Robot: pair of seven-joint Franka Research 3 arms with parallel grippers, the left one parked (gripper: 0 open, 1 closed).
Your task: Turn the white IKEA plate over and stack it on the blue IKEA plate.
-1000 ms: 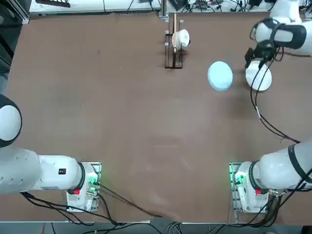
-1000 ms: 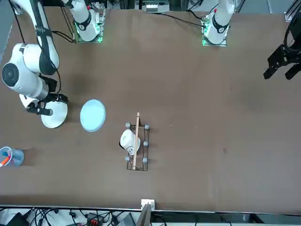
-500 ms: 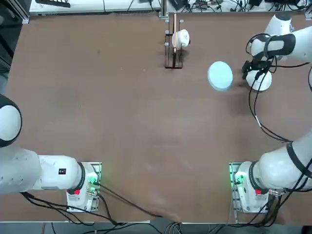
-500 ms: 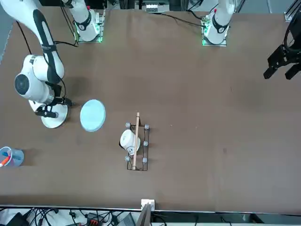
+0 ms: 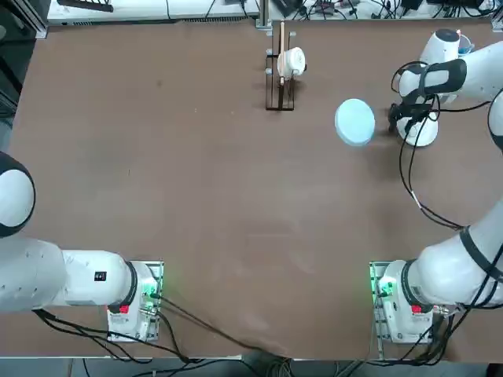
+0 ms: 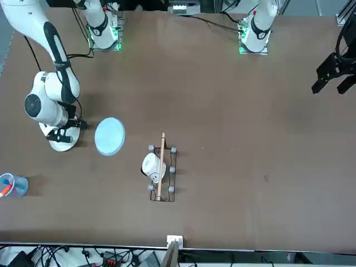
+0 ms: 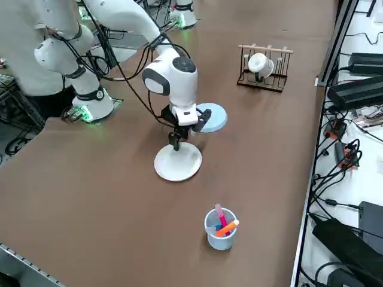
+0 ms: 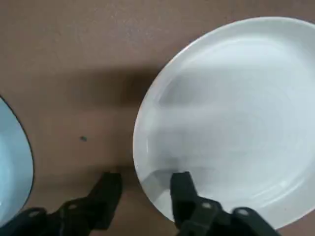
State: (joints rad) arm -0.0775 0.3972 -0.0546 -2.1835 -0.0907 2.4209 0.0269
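Brown tabletop (image 7: pixel 119 197) bears white plate (image 7: pixel 178 161) beneath tool (image 8: pixel 146 181).

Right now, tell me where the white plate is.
In the right side view, the white plate lies beneath the right gripper, between the blue plate and the marker cup.

Even, fairly bright light overhead. Beside the right gripper (image 8: pixel 146 184), soft dark shadow bands on the brown table (image 8: pixel 88 123); faint shadow and pale glare across the white plate (image 8: pixel 231 118). Wrist view soft, grainy.
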